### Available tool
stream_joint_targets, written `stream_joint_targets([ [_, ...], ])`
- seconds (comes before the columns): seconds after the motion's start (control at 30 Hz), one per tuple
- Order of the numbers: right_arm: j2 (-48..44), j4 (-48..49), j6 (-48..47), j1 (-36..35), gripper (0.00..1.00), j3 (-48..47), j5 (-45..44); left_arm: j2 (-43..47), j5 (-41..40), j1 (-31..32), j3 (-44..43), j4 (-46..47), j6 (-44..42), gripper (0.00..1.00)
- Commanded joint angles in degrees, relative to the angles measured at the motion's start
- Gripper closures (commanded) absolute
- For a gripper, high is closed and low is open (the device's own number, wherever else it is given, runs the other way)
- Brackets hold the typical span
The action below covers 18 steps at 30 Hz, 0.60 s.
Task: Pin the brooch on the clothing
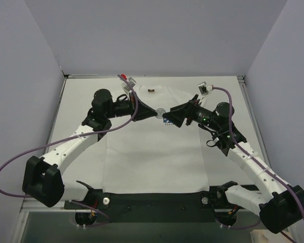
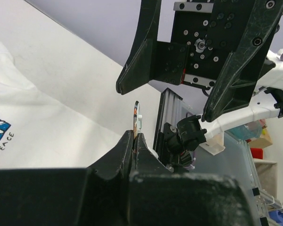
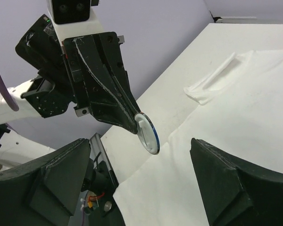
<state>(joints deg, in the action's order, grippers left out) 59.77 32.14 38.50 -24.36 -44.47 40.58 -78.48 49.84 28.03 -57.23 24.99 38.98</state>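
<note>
The white T-shirt [image 1: 152, 167] lies flat on the tabletop [image 1: 81, 101], with its hem toward the arm bases and its collar at 12 o'clock. Above its chest the two arms meet nose to nose. The left gripper [image 1: 153, 112] reaches toward 3 o'clock and is clamped tight on the rim of the brooch [image 1: 160, 112]. The brooch is held level in the air, clear of the fabric. The left wrist view shows the thin disc edge-on, with a tan-brown face on one side. The right gripper [image 1: 169, 116] reaches toward 9 o'clock with its jaws spread wide and holds nothing. From its wrist camera, the disc's pale side sits ahead of its own fingers. At 5 o'clock from the disc, the blue daisy print [image 1: 168, 123] peeks out from under the right gripper.

I judge this to be the hold-and-orient step, since one arm alone carries the brooch and it is not yet at the cloth. The next move calls for closing the right gripper at the brooch in mid-air. The free right gripper would probably steady or take the brooch. Whether the pin is open is too small to tell.
</note>
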Motion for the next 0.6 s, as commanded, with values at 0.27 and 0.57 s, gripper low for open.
stream_joint_targets([
  [0.27,3.4,4.4,-0.1,0.2,0.1,-5.6,15.3,11.4,-5.2,0.4,-3.4,-24.9,-19.0,1.0],
  [0.57,7.6,12.6,6.6,-1.4,0.17,-4.9,18.3,12.7,-3.4,0.7,-1.9,-21.1,-16.0,1.0],
])
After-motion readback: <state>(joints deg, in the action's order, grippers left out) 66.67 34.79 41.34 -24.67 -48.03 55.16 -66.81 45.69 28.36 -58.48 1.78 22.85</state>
